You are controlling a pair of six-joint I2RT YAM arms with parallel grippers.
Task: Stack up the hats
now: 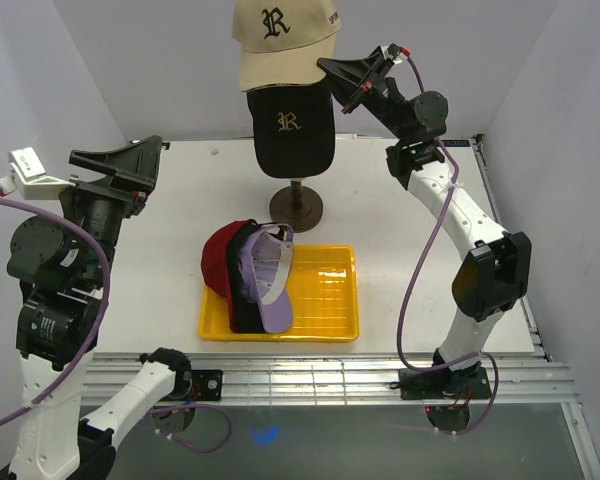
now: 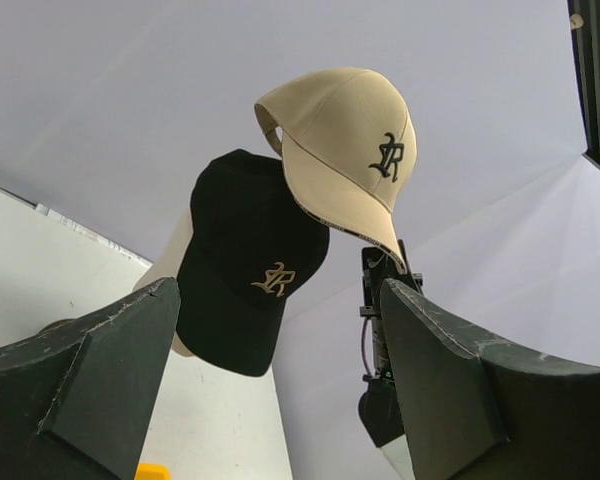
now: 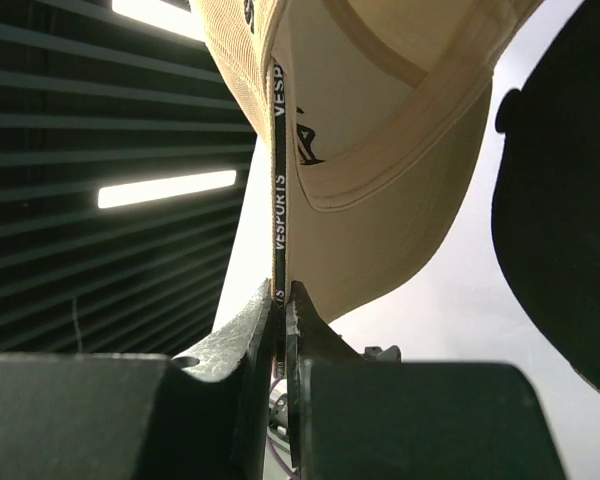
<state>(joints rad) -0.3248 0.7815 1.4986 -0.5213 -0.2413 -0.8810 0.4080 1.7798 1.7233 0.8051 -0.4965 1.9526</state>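
Observation:
My right gripper (image 1: pixel 332 72) is shut on the brim edge of a tan hat (image 1: pixel 280 40) with a dark "R", holding it in the air above a black hat (image 1: pixel 292 130) that sits on the mannequin head. In the right wrist view the fingers (image 3: pixel 265 320) pinch the tan hat's (image 3: pixel 380 200) brim, and the black hat (image 3: pixel 560 220) shows at the right. A red hat (image 1: pixel 217 262), a dark hat (image 1: pixel 242 295) and a lavender hat (image 1: pixel 272 290) lie nested in the yellow tray (image 1: pixel 330 300). My left gripper (image 1: pixel 145 170) stands open and empty at the left, facing the tan hat (image 2: pixel 350 140) and the black hat (image 2: pixel 250 270).
The mannequin head (image 2: pixel 175 265) stands on a dark post with a round base (image 1: pixel 296 207) just behind the tray. White walls close in the table at the back and both sides.

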